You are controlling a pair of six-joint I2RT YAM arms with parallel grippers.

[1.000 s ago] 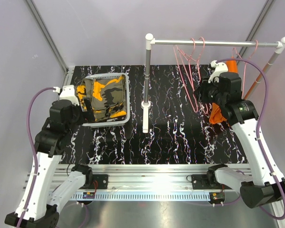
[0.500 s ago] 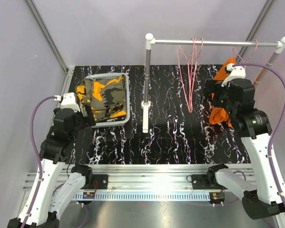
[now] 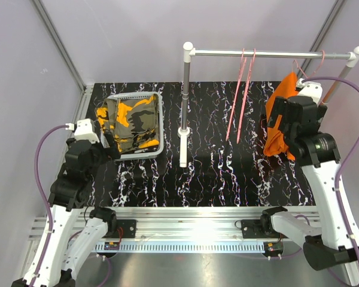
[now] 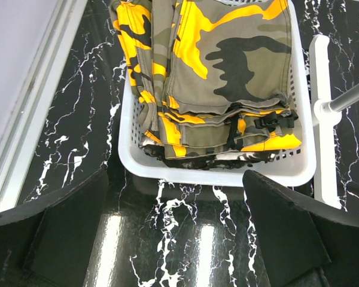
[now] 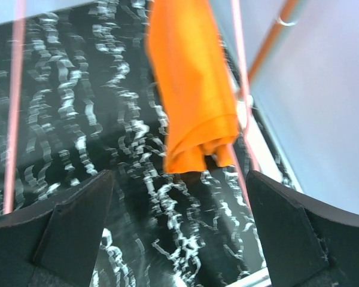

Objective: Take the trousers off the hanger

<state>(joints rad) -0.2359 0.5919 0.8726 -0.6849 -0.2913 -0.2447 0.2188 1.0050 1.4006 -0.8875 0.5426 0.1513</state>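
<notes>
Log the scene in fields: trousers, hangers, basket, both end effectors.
orange trousers: hanging at the right end of the rail
bare hangers: two, mid-rail
camouflage trousers: folded in the basket
left end effector: open, empty, near the basket
right end effector: open, empty, facing the orange trousers
remaining: orange trousers

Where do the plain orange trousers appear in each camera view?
Top external: the orange trousers are at the right, hanging under the right end of the rail.
Left wrist: not in this view.
Right wrist: upper centre, hanging down.
Shared landmark: the black marbled tabletop, seen in all three views.
</notes>
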